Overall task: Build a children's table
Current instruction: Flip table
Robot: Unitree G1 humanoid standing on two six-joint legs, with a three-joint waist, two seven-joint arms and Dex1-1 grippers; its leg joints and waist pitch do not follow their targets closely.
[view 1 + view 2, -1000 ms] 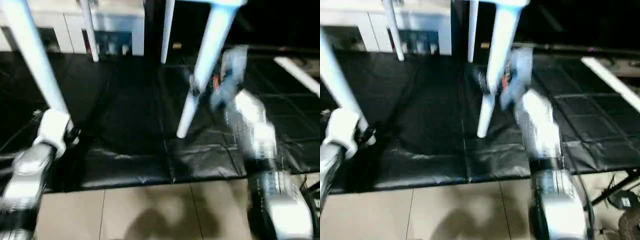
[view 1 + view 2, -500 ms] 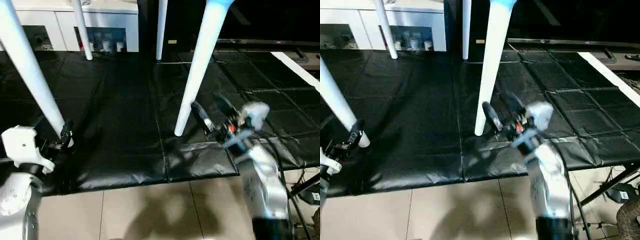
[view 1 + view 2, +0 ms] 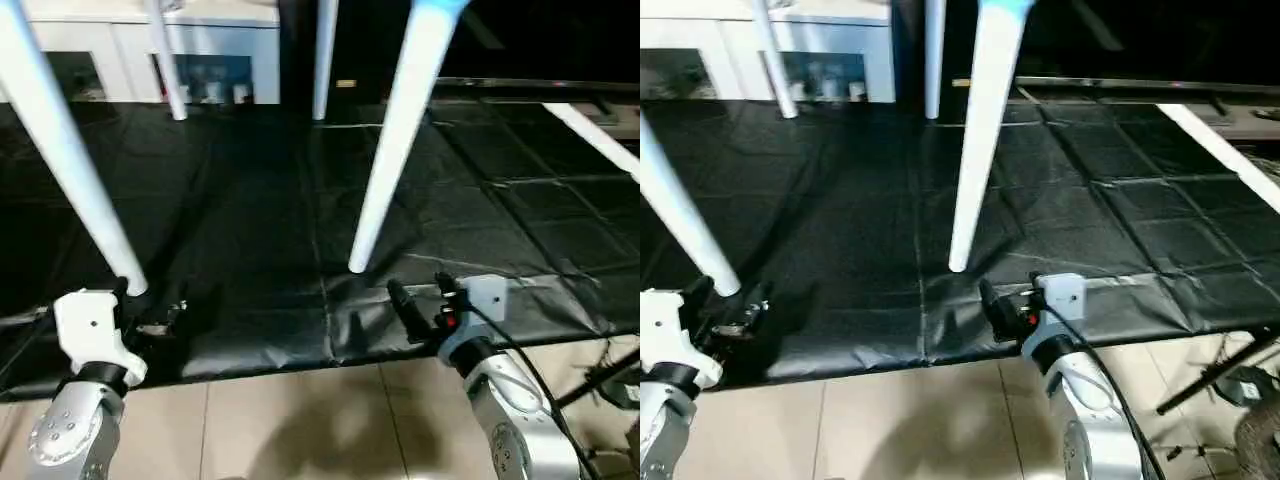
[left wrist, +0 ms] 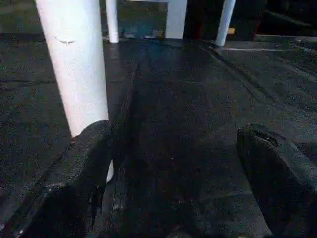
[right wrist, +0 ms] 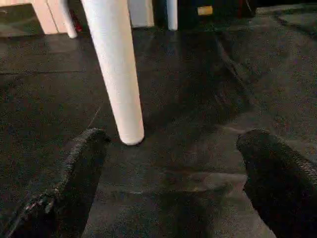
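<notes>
A black mat covers the worktable, with bare beige tile (image 3: pixel 300 420) below its near edge. Four white legs (image 3: pixel 395 150) stand on the mat, feet well apart.

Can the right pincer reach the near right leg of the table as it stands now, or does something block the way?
Probably yes. The right pincer is open and empty, low over the black mat, and the near right leg stands just beyond it. The right wrist view shows only bare mat between.
</notes>
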